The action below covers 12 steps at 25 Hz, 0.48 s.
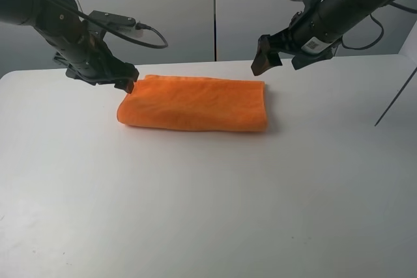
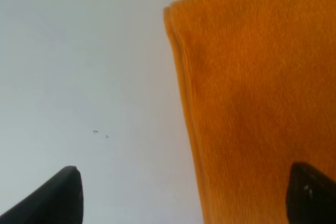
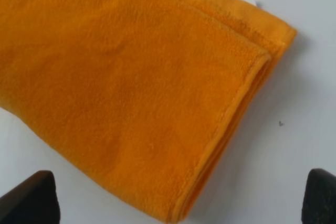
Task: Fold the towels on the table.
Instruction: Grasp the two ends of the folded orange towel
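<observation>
The orange towel (image 1: 195, 103) lies folded into a long rectangle on the white table (image 1: 208, 206), at the back middle. My left gripper (image 1: 128, 84) is open, low at the towel's left end; one fingertip (image 2: 310, 192) stands over the cloth, the other (image 2: 58, 198) over bare table. The towel's folded edge (image 2: 252, 93) runs down the middle of the left wrist view. My right gripper (image 1: 264, 62) is open and empty, raised above the towel's right far corner. The right wrist view shows the layered end of the towel (image 3: 136, 93) between and beyond the fingertips (image 3: 31, 198). A sliver of the white label (image 3: 254, 2) peeks out.
A grey wall panel (image 1: 215, 11) stands behind the table. A thin dark rod (image 1: 396, 99) slants at the far right edge. Cables (image 1: 140, 34) hang off the left arm.
</observation>
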{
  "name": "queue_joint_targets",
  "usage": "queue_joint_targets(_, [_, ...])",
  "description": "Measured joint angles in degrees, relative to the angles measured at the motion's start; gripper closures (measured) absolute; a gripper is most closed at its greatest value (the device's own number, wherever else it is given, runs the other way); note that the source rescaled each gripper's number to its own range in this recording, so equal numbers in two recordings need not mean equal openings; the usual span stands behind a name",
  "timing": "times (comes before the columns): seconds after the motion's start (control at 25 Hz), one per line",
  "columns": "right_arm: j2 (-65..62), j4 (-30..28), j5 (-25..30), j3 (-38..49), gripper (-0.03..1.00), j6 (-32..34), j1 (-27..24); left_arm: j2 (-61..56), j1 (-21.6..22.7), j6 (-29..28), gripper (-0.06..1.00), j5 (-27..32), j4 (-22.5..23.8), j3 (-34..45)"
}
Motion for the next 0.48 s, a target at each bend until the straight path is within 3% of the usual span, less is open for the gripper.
queue_joint_targets(0.48, [0.8, 4.4, -0.8, 0.0, -0.03, -1.6, -0.1, 7.8, 0.0, 0.1, -0.05, -2.1, -1.3, -1.1])
